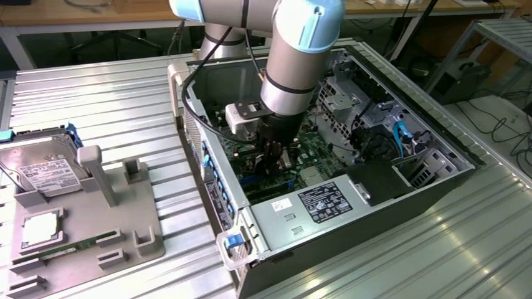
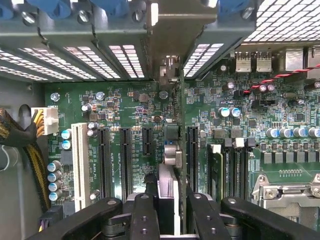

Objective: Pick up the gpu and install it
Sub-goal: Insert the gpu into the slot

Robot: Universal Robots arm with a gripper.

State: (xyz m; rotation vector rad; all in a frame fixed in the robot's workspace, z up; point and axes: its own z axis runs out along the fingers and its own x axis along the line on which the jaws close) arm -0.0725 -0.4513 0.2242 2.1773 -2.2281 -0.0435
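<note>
In the exterior view my gripper (image 1: pixel 277 157) reaches down into the open computer case (image 1: pixel 432 134), low over the green motherboard (image 1: pixel 312 146). The gpu (image 2: pixel 173 150) appears edge-on in the wrist view as a thin dark card standing upright on the motherboard (image 2: pixel 125 105) between two black expansion slots. Its silver end bracket (image 2: pixel 172 47) lies against the rear slot openings of the case. My fingers (image 2: pixel 146 215) sit on either side of the card's near end and are shut on it. I cannot tell whether its lower edge sits in the slot.
Black expansion slots (image 2: pixel 125 160), a white slot (image 2: pixel 79 165) and a cable bundle (image 2: pixel 20 135) flank the card. RAM slots (image 2: pixel 227 170) and the CPU socket (image 2: pixel 290 190) lie on the other side. At the exterior view's left, a grey fixture (image 1: pixel 124 205) holds a hard drive (image 1: pixel 46 171) and a RAM stick (image 1: pixel 75 244).
</note>
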